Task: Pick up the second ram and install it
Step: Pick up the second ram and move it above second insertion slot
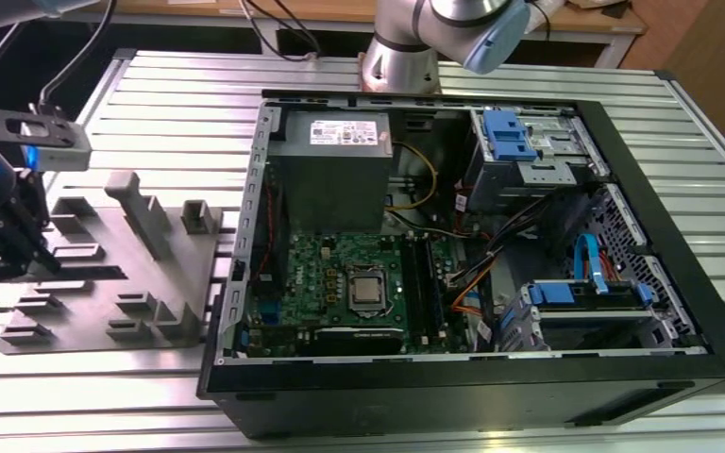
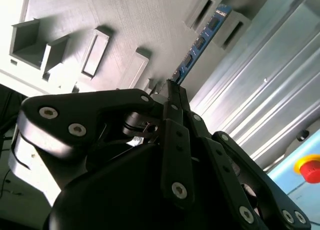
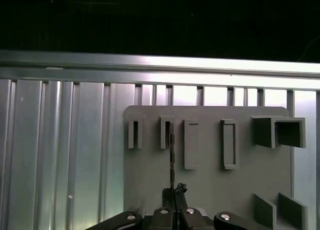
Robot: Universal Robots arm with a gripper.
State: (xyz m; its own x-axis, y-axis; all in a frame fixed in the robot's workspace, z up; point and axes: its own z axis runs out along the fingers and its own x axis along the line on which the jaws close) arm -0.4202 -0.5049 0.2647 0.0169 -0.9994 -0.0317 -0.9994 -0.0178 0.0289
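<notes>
My gripper (image 1: 20, 250) hangs over the grey holder tray (image 1: 148, 283) at the exterior view's left. In both wrist views its fingers are closed together on one end of the second ram (image 2: 200, 42), a thin dark stick with chips on a blue-green board. The first wrist view shows the ram (image 3: 172, 155) edge-on as a thin line running from the gripper (image 3: 172, 194) towards a slot post of the tray (image 3: 165, 132). The stick's far end is in the air above the tray. In the exterior view the ram (image 1: 86, 273) is a dark strip held above the tray by the gripper (image 2: 172, 89).
An open computer case (image 1: 665, 283) lies on the slatted metal table (image 1: 174, 104) to the exterior view's right of the tray. Inside are the motherboard (image 1: 337, 283), long memory slots (image 1: 419, 283), a power supply (image 1: 337, 160) and blue drive cages (image 1: 508, 137). The arm's base (image 1: 400, 57) stands behind the case.
</notes>
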